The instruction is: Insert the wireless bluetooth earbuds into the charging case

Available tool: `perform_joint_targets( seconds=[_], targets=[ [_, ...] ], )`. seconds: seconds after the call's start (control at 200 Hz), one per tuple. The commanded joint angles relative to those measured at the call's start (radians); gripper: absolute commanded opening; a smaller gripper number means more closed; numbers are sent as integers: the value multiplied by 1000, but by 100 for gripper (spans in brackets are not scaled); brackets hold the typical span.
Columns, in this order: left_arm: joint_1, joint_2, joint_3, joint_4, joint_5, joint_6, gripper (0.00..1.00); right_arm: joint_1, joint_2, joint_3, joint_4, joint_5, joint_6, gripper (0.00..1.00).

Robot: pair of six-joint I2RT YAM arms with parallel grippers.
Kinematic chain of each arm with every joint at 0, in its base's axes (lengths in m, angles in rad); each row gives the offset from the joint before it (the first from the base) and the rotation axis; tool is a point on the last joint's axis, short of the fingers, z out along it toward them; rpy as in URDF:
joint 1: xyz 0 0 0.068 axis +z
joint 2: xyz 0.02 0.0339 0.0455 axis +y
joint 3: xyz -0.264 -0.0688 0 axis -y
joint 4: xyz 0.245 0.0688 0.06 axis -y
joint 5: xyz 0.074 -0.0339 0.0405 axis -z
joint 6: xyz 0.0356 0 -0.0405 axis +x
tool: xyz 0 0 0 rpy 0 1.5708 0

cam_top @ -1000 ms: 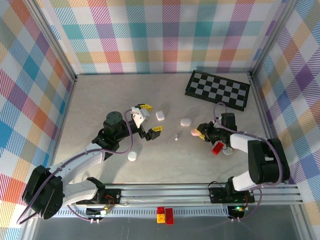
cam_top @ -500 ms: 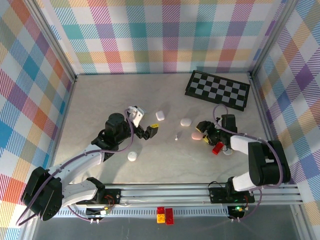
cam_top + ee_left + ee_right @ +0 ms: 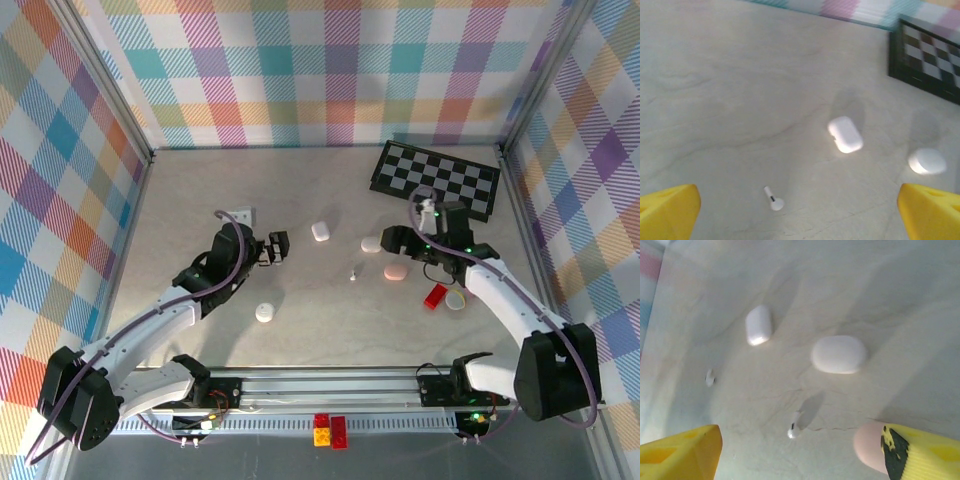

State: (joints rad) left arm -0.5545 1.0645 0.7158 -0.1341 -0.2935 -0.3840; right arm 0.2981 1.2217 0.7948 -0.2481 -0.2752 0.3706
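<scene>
Two white earbuds lie on the table, one midway between my two arms and one by my left gripper. A pink case (image 3: 395, 271) lies shut just below my right gripper (image 3: 397, 240), beside its right fingertip (image 3: 920, 450). Two white cases lie farther back: an oblong case (image 3: 320, 231) and an oval case (image 3: 372, 243). My right gripper (image 3: 800, 455) hangs open above the table with nothing between its fingers. My left gripper (image 3: 276, 247) is wide open and empty, left of the middle earbud and pointing toward it; its yellow fingertips (image 3: 667, 210) frame the other earbud.
A black-and-white chessboard (image 3: 435, 180) lies at the back right. A red block (image 3: 435, 296) and a pale ring (image 3: 457, 300) sit by the right forearm. A small round white case (image 3: 264, 313) lies near the left arm.
The right gripper opened, let go of the pink case and rose toward the back; the case now lies on the table. The left gripper drew back to the left.
</scene>
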Motion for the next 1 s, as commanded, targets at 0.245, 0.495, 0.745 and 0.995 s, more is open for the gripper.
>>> perform_joint_targets(
  seconds=[0.245, 0.495, 0.745, 0.995],
  targets=[
    [207, -4, 62, -383, -180, -292, 100, 433, 263, 239, -161, 187, -381, 85],
    [451, -85, 29, -444, -71, -376, 100, 674, 559, 546, -301, 289, -460, 87],
    [640, -103, 21, -482, 27, -420, 100, 822, 785, 791, -398, 314, -568, 88],
    [700, -105, 20, -490, 52, -424, 100, 863, 943, 964, -490, 291, -599, 86]
  ],
)
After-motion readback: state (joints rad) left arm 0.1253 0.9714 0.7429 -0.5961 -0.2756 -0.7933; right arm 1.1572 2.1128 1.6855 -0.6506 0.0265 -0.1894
